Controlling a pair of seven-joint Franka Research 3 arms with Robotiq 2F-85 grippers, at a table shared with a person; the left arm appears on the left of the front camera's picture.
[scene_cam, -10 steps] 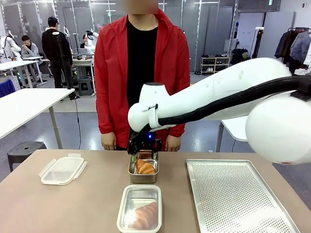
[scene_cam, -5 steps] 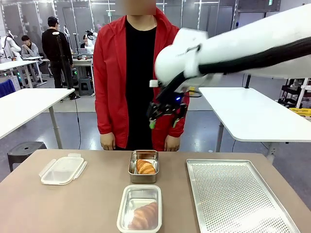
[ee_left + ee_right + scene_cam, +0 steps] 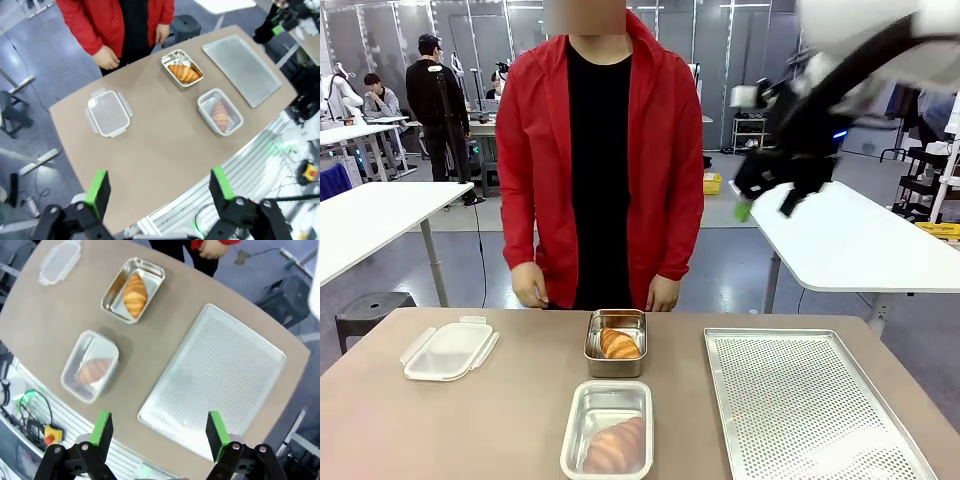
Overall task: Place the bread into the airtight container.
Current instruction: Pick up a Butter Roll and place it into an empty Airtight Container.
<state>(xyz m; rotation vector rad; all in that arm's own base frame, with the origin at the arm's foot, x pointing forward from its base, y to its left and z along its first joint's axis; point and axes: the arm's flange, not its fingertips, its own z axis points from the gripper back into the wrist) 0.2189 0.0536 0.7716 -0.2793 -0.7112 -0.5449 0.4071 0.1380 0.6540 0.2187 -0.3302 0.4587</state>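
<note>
A golden bread (image 3: pixel 619 344) lies in an open steel container (image 3: pixel 615 366) at the table's middle, in front of the person; the right wrist view has this bread (image 3: pixel 135 295) at upper left. Nearer me, a second bread (image 3: pixel 616 446) rests in a white-rimmed container (image 3: pixel 582 438) and looks hazy, as if under a clear cover. My right gripper (image 3: pixel 760 195) hangs high at the upper right, blurred; from its own wrist (image 3: pixel 160 432) it is open and empty, far above the table. My left gripper (image 3: pixel 160 185) is open too, high over the near table edge.
A clear clip lid (image 3: pixel 448 349) lies at the table's left. A perforated metal tray (image 3: pixel 810 405) covers the right side. The person in a red jacket (image 3: pixel 605 160) stands at the far edge, hands (image 3: pixel 528 285) hanging just beyond it.
My right arm has risen from the far steel container and swung up to the right, leaving the bread in it. The person's hands have shifted slightly.
</note>
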